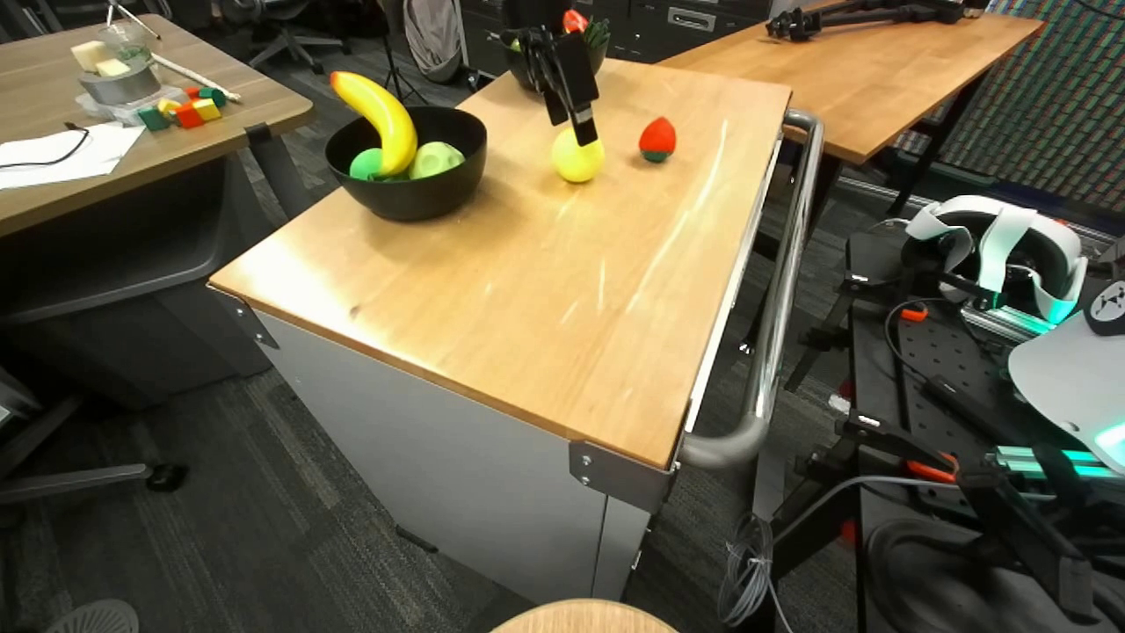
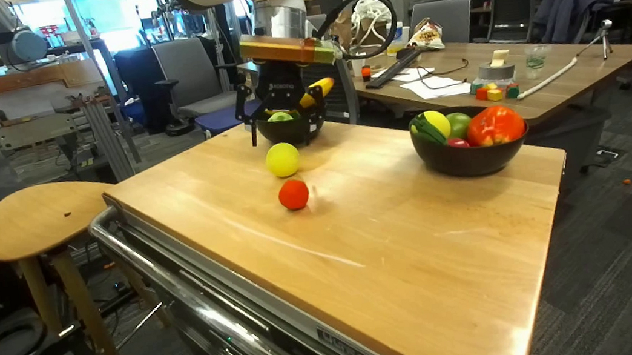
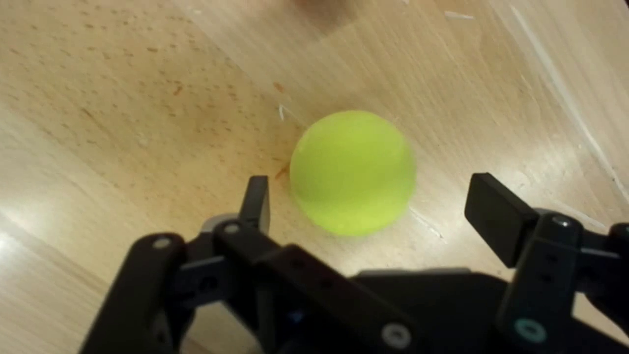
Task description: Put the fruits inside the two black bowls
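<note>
Worktop (image 1: 527, 303): scratched pale wood.
Tool (image 3: 373, 204): I had it wide open, gripping nothing, above the round yellow fruit (image 3: 352, 172).
Red fruit (image 2: 294, 195): lay on the worktop near the yellow one.
Banana bowl (image 1: 413, 198): black; held the banana (image 1: 387, 119) and green pieces (image 1: 438, 160).
Pepper bowl (image 2: 469, 160): black; held the red pepper (image 2: 495, 126) beside a green fruit (image 2: 458, 124).

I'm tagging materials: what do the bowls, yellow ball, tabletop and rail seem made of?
Bowls: probably plastic, dull black; smooth sides without strong highlights, though ceramic is possible.
Yellow ball: matte, perhaps foam or plastic; soft, even shading.
Tabletop: apparently wood, lightly glossy; flecked grain and glare.
Rail: polished metal, likely steel; bright streaks along its tube.
</note>
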